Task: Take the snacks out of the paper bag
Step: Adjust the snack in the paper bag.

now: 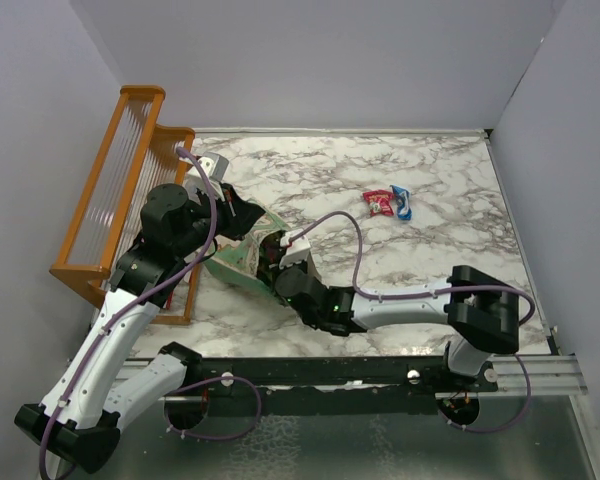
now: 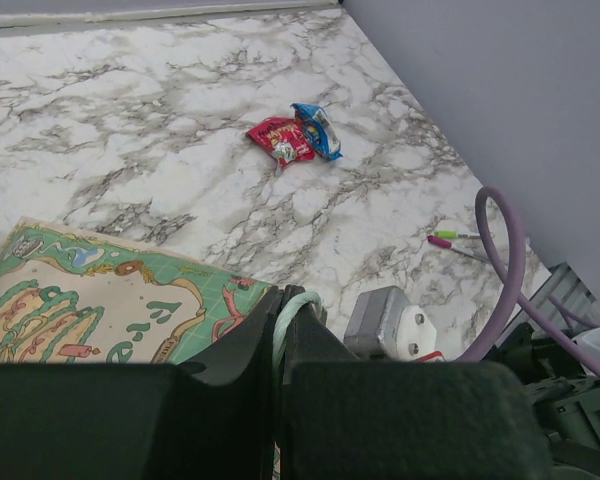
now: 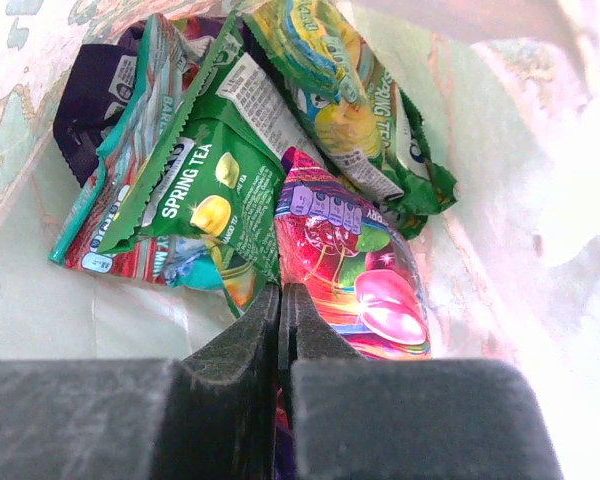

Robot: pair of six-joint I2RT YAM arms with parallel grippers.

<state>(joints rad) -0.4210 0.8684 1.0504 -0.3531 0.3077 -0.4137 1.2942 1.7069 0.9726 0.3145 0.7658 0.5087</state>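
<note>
At the far left, an orange wooden rack point(image 1: 110, 190) stands just beside the left pincer point(image 2: 285, 295), on its outer side. This pincer is pressed together on the thin loop handle point(image 2: 278, 335) of the paper bag point(image 2: 110, 300). The printed green wall of the bag lies just under its tips and to their left. The bag leans on its side on the marble table point(image 1: 430, 270), between the two pincers. The right pincer point(image 3: 281, 295) is inside the bag, and its jaws stand together. The tips meet where a green packet point(image 3: 205, 190) and a pink-red packet point(image 3: 355, 280) touch, but I cannot tell if an edge is caught between them. Beyond the tips lie a purple packet point(image 3: 90, 110), a teal packet point(image 3: 130, 160) and a yellow-green packet point(image 3: 330, 90), all overlapping. Well apart to the right of both pincers, outside the bag, a red packet point(image 1: 378, 203) and a blue packet point(image 1: 403, 203) lie touching on the table.
</note>
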